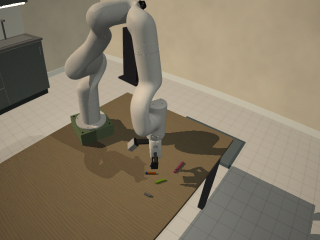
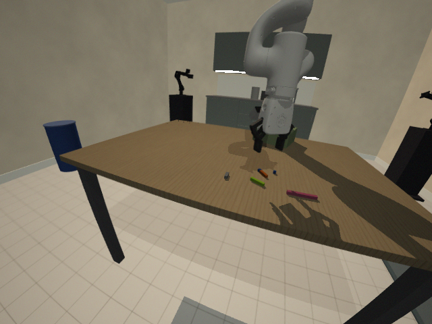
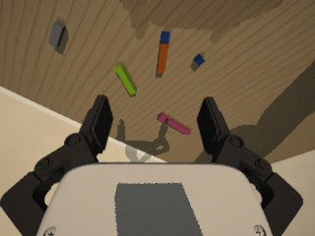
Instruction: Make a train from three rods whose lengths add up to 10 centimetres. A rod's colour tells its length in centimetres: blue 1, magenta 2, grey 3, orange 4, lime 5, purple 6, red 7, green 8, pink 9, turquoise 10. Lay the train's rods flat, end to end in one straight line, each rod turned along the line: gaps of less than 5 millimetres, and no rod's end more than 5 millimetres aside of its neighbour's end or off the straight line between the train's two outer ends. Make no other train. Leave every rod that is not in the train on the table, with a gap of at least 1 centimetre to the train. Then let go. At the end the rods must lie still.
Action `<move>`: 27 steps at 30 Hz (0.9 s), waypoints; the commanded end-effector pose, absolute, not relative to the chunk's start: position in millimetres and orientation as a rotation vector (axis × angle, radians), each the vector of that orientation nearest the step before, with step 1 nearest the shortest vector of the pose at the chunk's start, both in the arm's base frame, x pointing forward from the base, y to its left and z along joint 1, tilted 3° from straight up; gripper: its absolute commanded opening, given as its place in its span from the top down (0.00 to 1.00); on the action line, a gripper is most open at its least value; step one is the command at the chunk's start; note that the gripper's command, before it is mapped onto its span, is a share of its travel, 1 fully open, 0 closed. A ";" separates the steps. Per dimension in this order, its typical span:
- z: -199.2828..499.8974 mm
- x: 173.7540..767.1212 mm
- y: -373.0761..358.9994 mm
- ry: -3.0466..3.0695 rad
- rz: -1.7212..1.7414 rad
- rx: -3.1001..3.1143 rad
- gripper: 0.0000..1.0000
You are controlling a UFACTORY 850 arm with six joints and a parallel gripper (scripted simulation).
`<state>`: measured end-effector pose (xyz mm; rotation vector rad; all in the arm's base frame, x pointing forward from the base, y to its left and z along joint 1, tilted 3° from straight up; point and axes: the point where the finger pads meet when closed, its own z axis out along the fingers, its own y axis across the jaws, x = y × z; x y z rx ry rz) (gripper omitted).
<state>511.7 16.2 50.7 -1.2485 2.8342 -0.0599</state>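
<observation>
A blue rod (image 1: 146,173) (image 2: 259,170) (image 3: 165,37) and an orange rod (image 1: 151,173) (image 2: 263,173) (image 3: 162,58) lie flat end to end in one line, with no gap that I can see. A second blue rod (image 2: 274,171) (image 3: 199,59) lies alone beside them. A lime rod (image 1: 160,181) (image 2: 257,181) (image 3: 126,80) lies apart on their other side, at an angle. A grey rod (image 1: 147,194) (image 2: 227,175) (image 3: 57,34) lies farther out. A long deep-pink rod (image 1: 178,166) (image 2: 303,195) (image 3: 177,125) lies apart, partly shadowed. My gripper (image 1: 154,167) (image 2: 268,150) (image 3: 156,107) is open and empty above the table.
The wooden table (image 1: 77,201) (image 2: 156,167) carries the green arm base (image 1: 89,136) at its back. The table's edge runs beyond the pink and lime rods. Shadows of the arm and gripper fall across the table.
</observation>
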 end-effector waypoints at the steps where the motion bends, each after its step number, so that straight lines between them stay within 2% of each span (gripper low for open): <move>1: 43.4 537.6 12.8 2.721 -0.059 -1.482 0.00; 10: 33.4 566.0 8.3 2.563 -0.065 -1.748 0.00; 11: 33.4 566.0 8.3 2.563 -0.065 -1.748 0.76; 27: 33.4 566.0 8.3 2.563 -0.065 -1.748 0.76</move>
